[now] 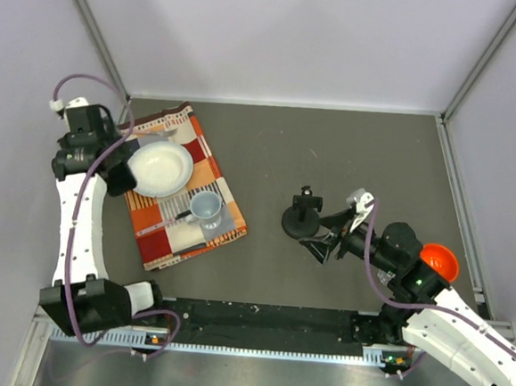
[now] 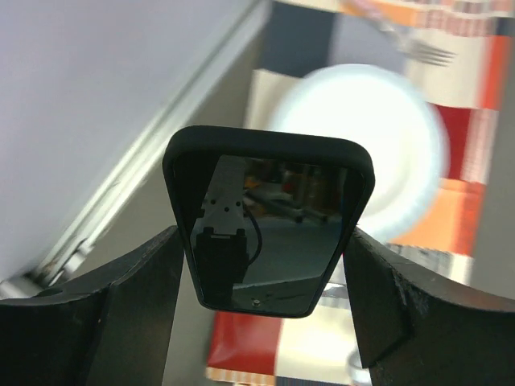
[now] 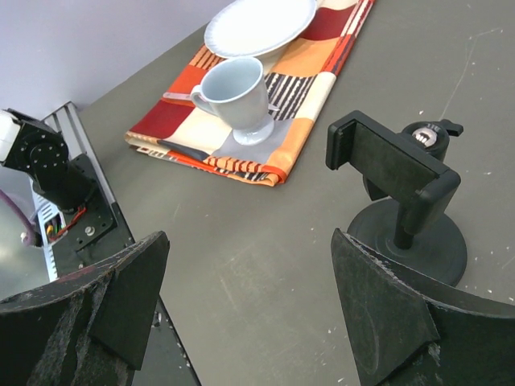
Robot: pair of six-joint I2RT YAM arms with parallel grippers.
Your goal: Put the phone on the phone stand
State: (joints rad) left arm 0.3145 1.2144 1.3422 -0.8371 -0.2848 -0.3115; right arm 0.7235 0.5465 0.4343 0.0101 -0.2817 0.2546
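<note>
**Left fingers**: you are clamping the phone with them, one finger pressing each side edge, closed only as far as the phone's width.

**Phone:** it is hanging clear of the desk with its glossy face turned toward the left wrist camera. It is over the plate and the cloth on the left side, well apart from the stand.

**Right fingers**: you are holding them spread wide, gripping nothing.

**Stand:** it is standing upright on its disc base, right of the desk's middle, bracket on top. It is sitting just ahead of the right fingers, nearer the right-hand one. You cannot tell whether they are touching.

**Cup**: it is sitting upright on the cloth, just beside the plate.
</note>
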